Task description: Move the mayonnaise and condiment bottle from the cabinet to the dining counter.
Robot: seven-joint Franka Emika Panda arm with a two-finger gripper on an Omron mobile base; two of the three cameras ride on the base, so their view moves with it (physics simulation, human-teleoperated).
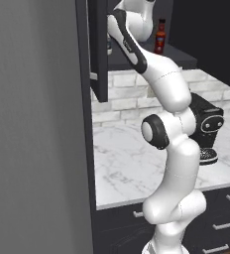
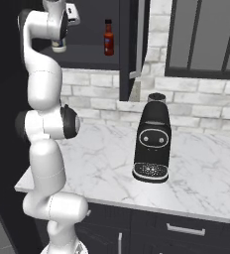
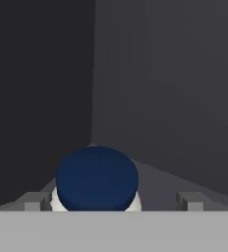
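The mayonnaise (image 3: pixel 97 179) shows from above as a round, matte navy lid over a rim of white jar, standing on the smooth dark shelf of the cabinet (image 3: pixel 160 98), close to the inner corner where two flat charcoal walls meet. The claw (image 3: pixel 111 202) is spread wide: one grey fingertip (image 3: pixel 33 203) sits left of the lid and the other well to its right, so the jar lies between them, nearer the left one, and neither touches it. Nothing is held.

The bottle (image 2: pixel 108 37), slim, glossy red with a dark cap, stands upright on the same shelf, off to the side of the claw and apart from the jar, whose white base (image 2: pixel 58 47) shows just under the wrist in the right base view.

The white arm (image 1: pixel 174 149) rises from the base, bends at a dark elbow joint, and leans up and back, its hand inside the open cabinet, past the black panelled door (image 1: pixel 98 49). Below it lie a white grey-veined marble worktop (image 2: pixel 211 173), a pale brick backsplash, and a glossy black coffee machine (image 2: pixel 152 144) with a rounded body.
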